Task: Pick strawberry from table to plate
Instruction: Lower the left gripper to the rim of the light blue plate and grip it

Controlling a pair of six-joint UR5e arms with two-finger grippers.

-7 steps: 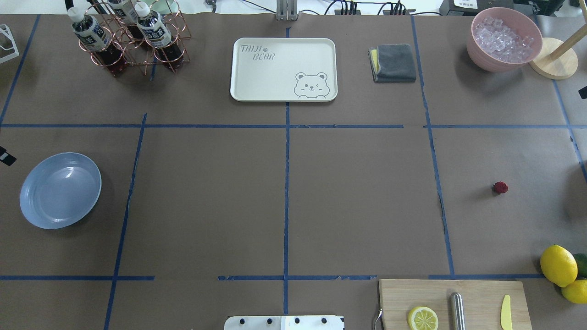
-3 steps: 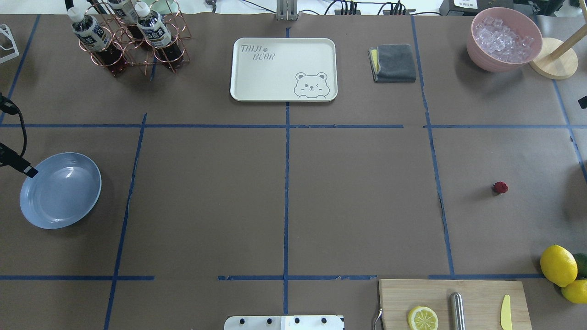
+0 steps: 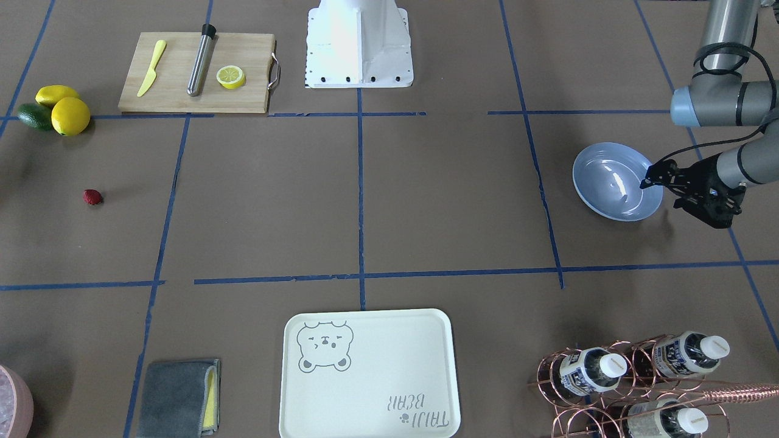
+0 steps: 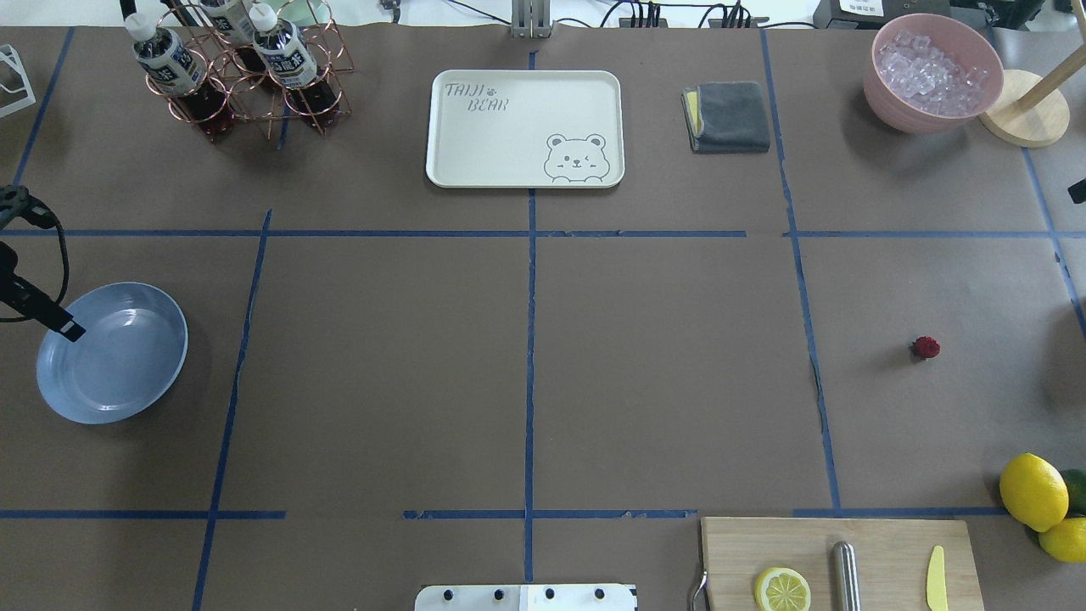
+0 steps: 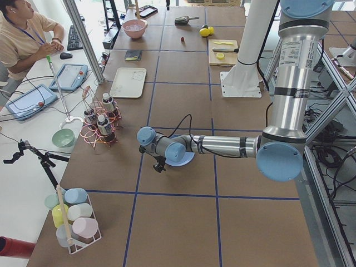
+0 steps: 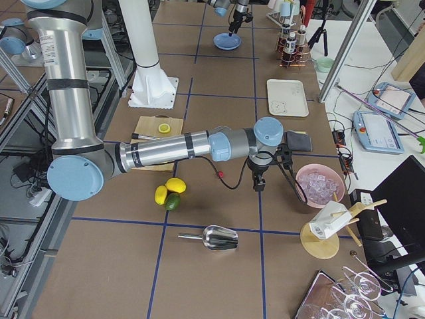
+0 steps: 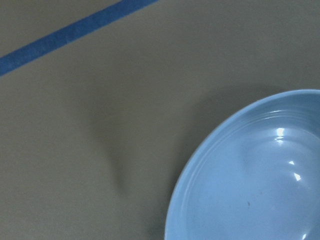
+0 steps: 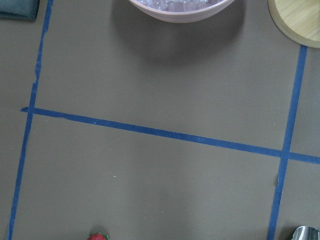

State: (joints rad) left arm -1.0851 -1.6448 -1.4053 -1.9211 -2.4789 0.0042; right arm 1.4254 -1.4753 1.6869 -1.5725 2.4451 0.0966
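The strawberry [image 4: 926, 346] is a tiny dark-red berry lying alone on the brown table [image 4: 662, 373], far right; it also shows in the front view [image 3: 92, 196] and at the bottom edge of the right wrist view [image 8: 98, 237]. The pale blue plate [image 4: 119, 356] sits empty at the far left. My left gripper [image 4: 72, 333] hangs over the plate's [image 3: 614, 182] outer rim, its fingers spread wide, holding nothing. My right gripper [image 6: 257, 185] hovers beyond the berry toward the ice bowl; it is open.
A cream bear tray [image 4: 524, 127], a grey cloth [image 4: 727, 116], a pink ice bowl [image 4: 933, 72] and a bottle rack [image 4: 242, 72] line the far side. A cutting board [image 4: 882, 543] and lemons [image 4: 1032, 490] lie near right. A person [image 5: 22, 39] sits beside the table.
My left gripper has come in from the left edge and slid over the plate's rim. The strawberry and plate have not moved.
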